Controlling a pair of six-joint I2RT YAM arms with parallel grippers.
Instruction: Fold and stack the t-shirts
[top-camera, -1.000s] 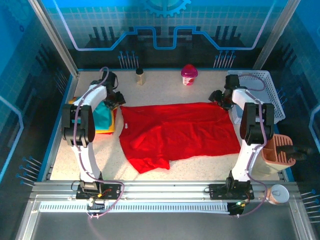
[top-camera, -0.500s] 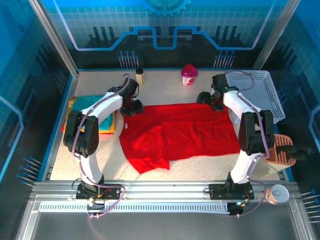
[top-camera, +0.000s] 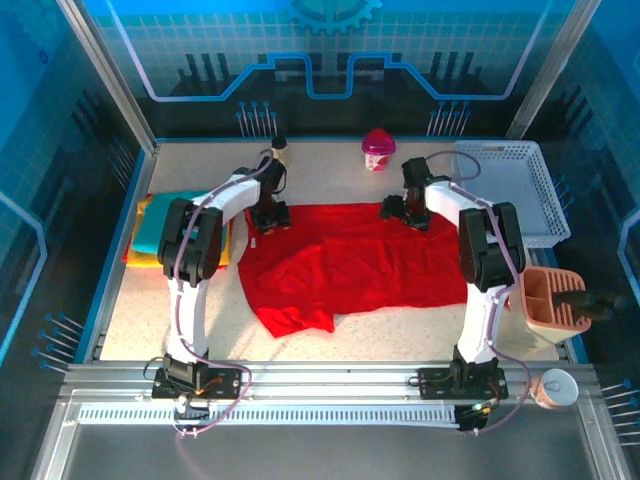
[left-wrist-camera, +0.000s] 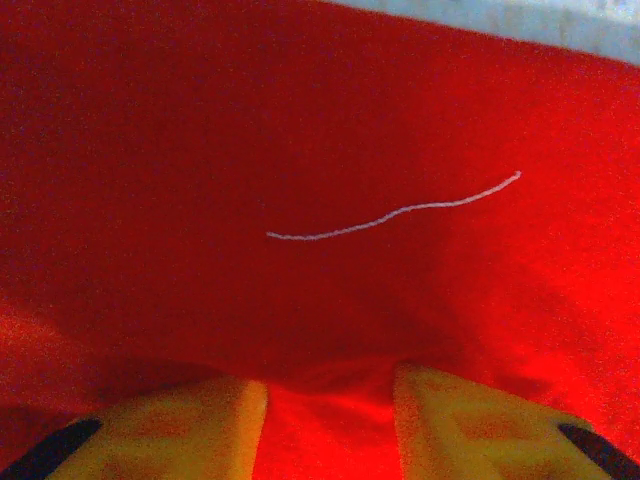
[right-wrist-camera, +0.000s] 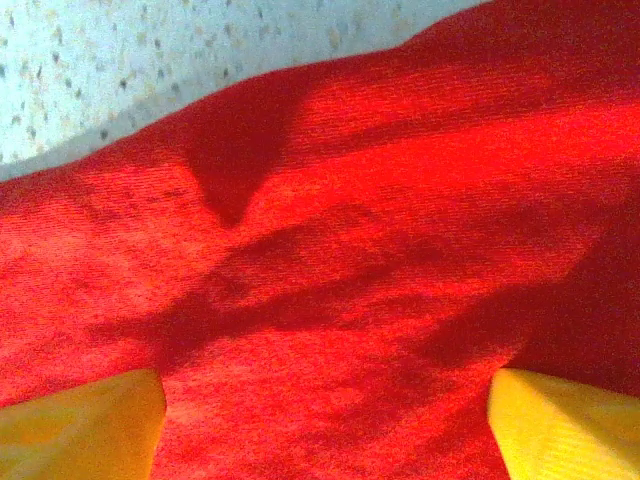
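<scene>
The left gripper (top-camera: 268, 215) has its jaws narrowed with a ridge of the red t-shirt (top-camera: 360, 265) between them; I cannot tell whether they pinch it. The right gripper (top-camera: 402, 212) has its jaws spread wide over the same cloth. Both sit at the shirt's far edge. The shirt lies spread mid-surface (top-camera: 330, 175), long axis left to right, with a corner trailing near-left.

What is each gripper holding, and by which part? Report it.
Right gripper: nothing, fingers spread over the red t-shirt. Left gripper: fingers straddle cloth near its far edge; hold cannot be told.
</scene>
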